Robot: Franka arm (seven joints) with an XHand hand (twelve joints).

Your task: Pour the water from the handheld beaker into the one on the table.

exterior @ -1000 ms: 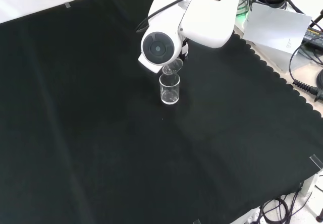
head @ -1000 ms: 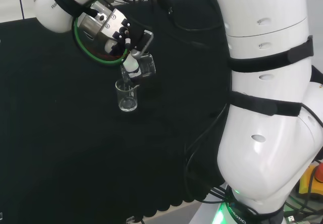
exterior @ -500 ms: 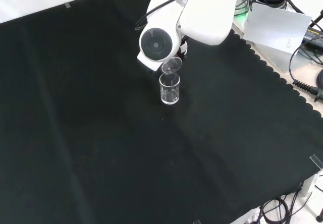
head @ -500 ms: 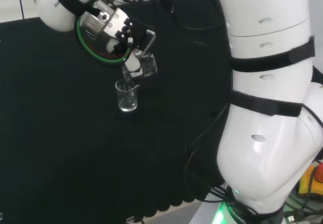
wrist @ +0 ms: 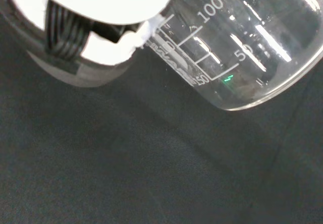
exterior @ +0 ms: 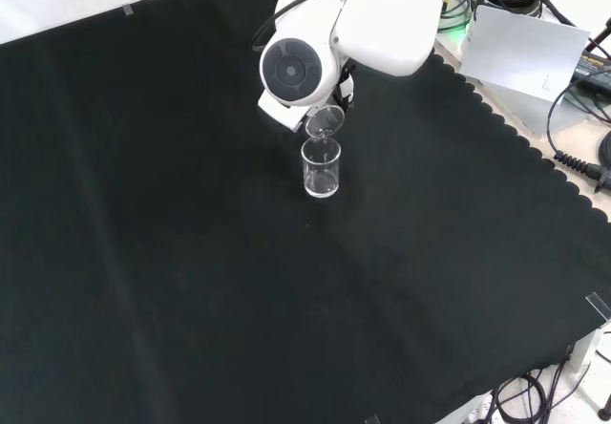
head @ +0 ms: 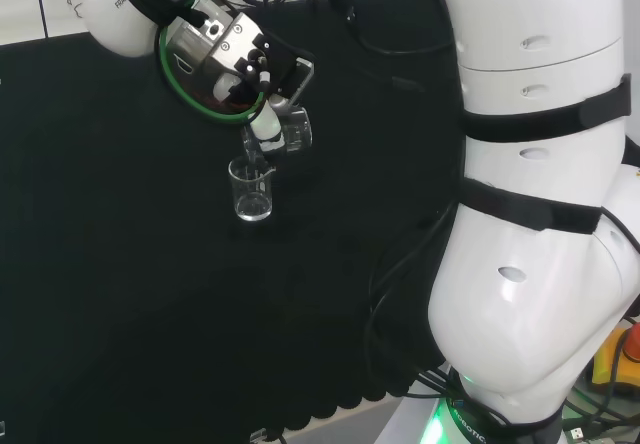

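Black cloth (exterior: 191, 252) covers bench. I see handheld beaker (head: 285, 132) tipped steeply, lip just above table beaker (head: 251, 190), which stands upright below fingers. Hand (head: 255, 74) has fingers curled round handheld beaker.

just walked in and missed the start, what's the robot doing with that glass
The white arm's hand holds a clear beaker tipped over a second clear beaker that stands upright on the black cloth. In both the head and front views the held beaker's lip sits just above the standing one's rim, as in a pour. A thin glint shows between them, but whether water is running, or how much has gone across, cannot be told through the clear glass.
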